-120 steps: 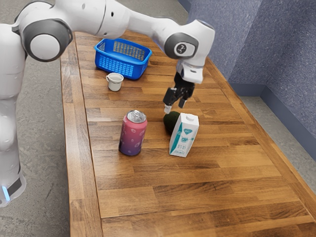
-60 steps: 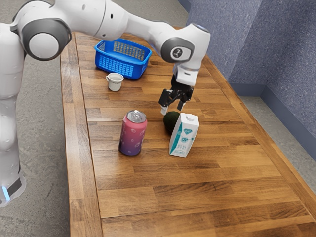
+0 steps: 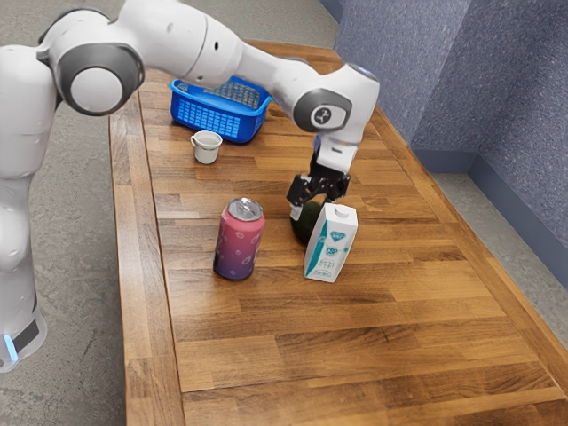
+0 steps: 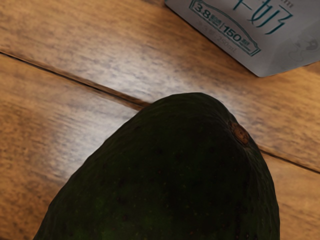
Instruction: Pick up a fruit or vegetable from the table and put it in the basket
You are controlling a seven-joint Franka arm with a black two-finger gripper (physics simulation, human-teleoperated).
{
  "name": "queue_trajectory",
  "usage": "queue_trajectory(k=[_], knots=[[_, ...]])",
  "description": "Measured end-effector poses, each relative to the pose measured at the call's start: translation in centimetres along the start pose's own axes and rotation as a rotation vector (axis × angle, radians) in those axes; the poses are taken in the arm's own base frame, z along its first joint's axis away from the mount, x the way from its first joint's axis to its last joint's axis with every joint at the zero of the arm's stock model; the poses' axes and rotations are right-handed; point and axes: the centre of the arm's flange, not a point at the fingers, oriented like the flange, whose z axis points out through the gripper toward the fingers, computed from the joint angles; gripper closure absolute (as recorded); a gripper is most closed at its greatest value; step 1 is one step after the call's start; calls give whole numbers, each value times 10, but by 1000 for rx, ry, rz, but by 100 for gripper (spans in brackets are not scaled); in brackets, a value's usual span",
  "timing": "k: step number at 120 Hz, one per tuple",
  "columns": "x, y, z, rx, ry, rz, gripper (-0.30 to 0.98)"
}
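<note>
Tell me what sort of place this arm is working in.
Probably a simulated robot test room: a mounted robot arm reaches over a butcher-block-style wooden table, with speckled blue-grey walls and a grey concrete-like floor.

Ok so, five separate items are being counted on one wooden table (image 3: 355,355), one per kind. Clock directions are being taken from the exterior view's middle. Just one avocado (image 3: 304,229) is being counted near 4 o'clock, and one carton (image 3: 332,247) is being counted roughly that way too. One can (image 3: 238,241) is being tallied at 8, one little cup (image 3: 206,149) between 10 and 11, and a single blue basket (image 3: 211,119) at 11.
</note>
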Motion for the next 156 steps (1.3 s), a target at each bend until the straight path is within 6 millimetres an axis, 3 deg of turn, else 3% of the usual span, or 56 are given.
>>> queue_trajectory(k=[33, 54, 64, 74, 87, 92, 99, 115, 126, 135, 145, 150, 156], knots=[[2, -14, 21, -6, -1, 21, 1], [4, -17, 22, 12, 3, 29, 30], [11, -15, -2, 60, 15, 40, 38], [14, -4, -44, 128, 29, 44, 48], [8, -1, -94, 205, 19, 17, 51], [-10, 1, -111, 222, 0, -26, 52], [-50, 8, -135, 237, -37, -113, 53], [-176, 28, -182, 244, -103, -381, 56], [-263, 48, -194, 222, -124, -571, 55], [-320, 65, -200, 206, -135, -700, 57], [-354, 73, -202, 195, -154, -789, 56], [-356, 65, -198, 187, -171, -804, 57], [-346, 47, -190, 178, -191, -796, 57]])
